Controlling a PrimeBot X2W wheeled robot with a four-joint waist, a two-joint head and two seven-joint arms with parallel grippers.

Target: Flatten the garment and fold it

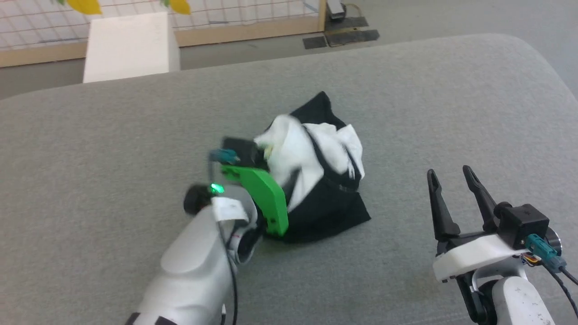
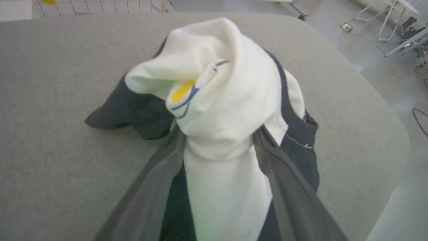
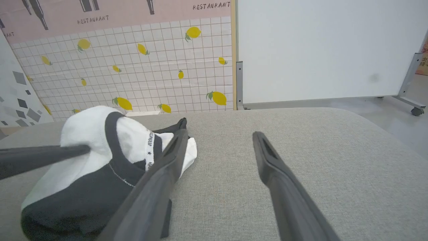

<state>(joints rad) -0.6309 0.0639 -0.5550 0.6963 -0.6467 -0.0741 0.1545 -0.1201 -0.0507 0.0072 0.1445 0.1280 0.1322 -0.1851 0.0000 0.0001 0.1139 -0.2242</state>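
One grey padded table (image 1: 113, 149) carries one garment (image 1: 316, 171). Two arms reach over it, each ending in two dark fingers. Beyond the far edge, at the left, stands one white block (image 1: 128, 47).

The left arm comes up from the bottom of the head view, pale forearm slanting up and to the right, with one green bracket (image 1: 264, 201) at the wrist and one small green light (image 1: 216, 188) lit beside it. The left gripper (image 2: 220, 134) is pushed into the left side of the heap. In its wrist view the two fingers (image 2: 147, 201) show blurred and spread wide, with a bunch of white cloth standing between them. Whether they press on the cloth I cannot tell. In the right wrist view one of these fingers lies against the white fabric.

The garment sits crumpled in a single mound at the middle of the table. White folds are piled on top and black cloth is spread on the padding below, with one black point sticking up at the back. One white band of small dark lettering (image 3: 149, 144) runs inside the black collar.

The right gripper (image 1: 449, 172) stands at the lower right, fingers pointing up the head view and parted in a wide V. It holds nothing and sits over bare table, near the garment's right side without touching it. Behind it stands one whiteboard (image 3: 317, 50) on wheels.
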